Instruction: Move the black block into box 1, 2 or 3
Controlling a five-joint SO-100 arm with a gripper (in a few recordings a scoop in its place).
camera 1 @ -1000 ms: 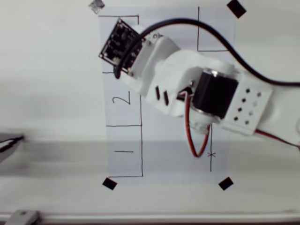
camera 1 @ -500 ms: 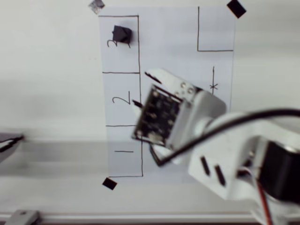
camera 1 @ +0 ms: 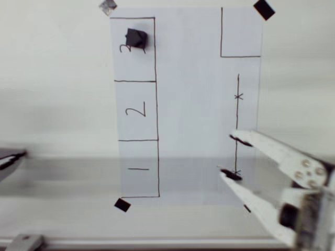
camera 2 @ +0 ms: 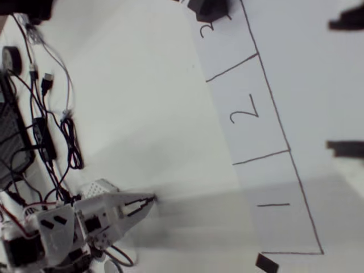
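The block (camera 1: 136,38) sits in box 3 (camera 1: 134,68), far left on the paper (camera 1: 193,104); the gripper (camera 1: 230,157), near right, gapes empty.

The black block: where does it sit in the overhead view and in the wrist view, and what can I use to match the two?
Overhead view: the black block sits near the top left, inside box 3, partly over the handwritten 3.
Wrist view: the black block is at the top edge, right of centre, cut off by the frame.
Shared landmark: the handwritten 2, in the box next to it.
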